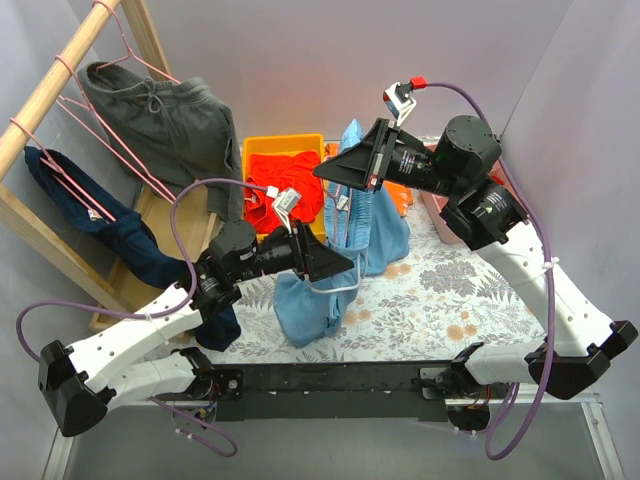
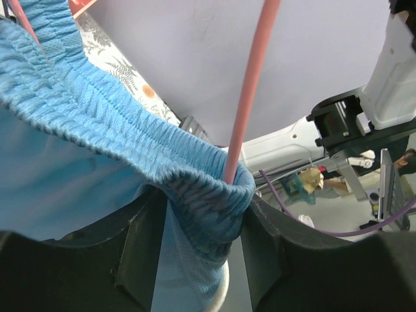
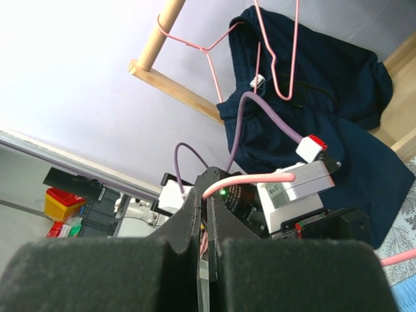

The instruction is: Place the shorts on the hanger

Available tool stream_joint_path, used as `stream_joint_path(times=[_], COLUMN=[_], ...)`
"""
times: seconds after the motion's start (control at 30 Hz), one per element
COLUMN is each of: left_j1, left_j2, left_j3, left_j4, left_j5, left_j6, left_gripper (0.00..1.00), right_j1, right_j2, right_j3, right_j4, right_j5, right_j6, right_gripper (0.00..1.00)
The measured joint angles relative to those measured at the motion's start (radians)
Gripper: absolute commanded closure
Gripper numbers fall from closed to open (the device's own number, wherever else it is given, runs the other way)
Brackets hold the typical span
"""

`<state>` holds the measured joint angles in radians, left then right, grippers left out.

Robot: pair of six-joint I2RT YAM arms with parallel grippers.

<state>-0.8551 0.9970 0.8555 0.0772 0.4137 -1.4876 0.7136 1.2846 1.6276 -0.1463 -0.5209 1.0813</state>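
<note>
The sky-blue shorts (image 1: 378, 235) hang in mid-air between my two grippers, above the floral table. My left gripper (image 1: 340, 266) is part open around their bunched elastic waistband (image 2: 97, 123); in the left wrist view (image 2: 205, 211) the fabric fills the gap between the jaws. A pink wire of the hanger (image 2: 250, 84) runs down into the waistband fold there. My right gripper (image 1: 326, 170) is higher and farther back. It is shut on the pink hanger wire (image 3: 253, 178), which curves out from between its jaws (image 3: 207, 203). In the top view the fabric hides most of the hanger.
A wooden rack (image 1: 60, 80) at the far left carries pink hangers with dark grey shorts (image 1: 170, 120) and navy shorts (image 1: 120, 235). A yellow bin (image 1: 262, 147) behind the grippers holds orange shorts. A pink bin (image 1: 440, 205) stands at the back right.
</note>
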Motion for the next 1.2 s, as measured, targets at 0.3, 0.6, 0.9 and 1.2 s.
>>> stream_joint_path(times=[0.3, 0.6, 0.9, 1.2], left_j1=[-0.002, -0.006, -0.013, -0.018], left_j2=[-0.024, -0.026, -0.034, -0.064], left_j3=[-0.078, -0.111, -0.111, -0.111], left_j4=[0.151, 0.243, 0.257, 0.205], left_j5=[-0.012, -0.011, -0.006, -0.031], left_j6=[-0.079, -0.148, -0.150, -0.148], left_gripper=[0.36, 0.84, 1.00, 1.00], right_j1=[0.000, -0.001, -0.014, -0.018], right_j2=[0.000, 0.000, -0.024, -0.113], right_j3=[-0.027, -0.102, -0.158, -0.211], right_j4=[0.124, 0.251, 0.315, 0.243], right_j5=[-0.045, -0.082, -0.082, -0.019], right_j6=[0.058, 0.121, 0.142, 0.029], right_gripper=[0.99, 0.99, 0.99, 0.34])
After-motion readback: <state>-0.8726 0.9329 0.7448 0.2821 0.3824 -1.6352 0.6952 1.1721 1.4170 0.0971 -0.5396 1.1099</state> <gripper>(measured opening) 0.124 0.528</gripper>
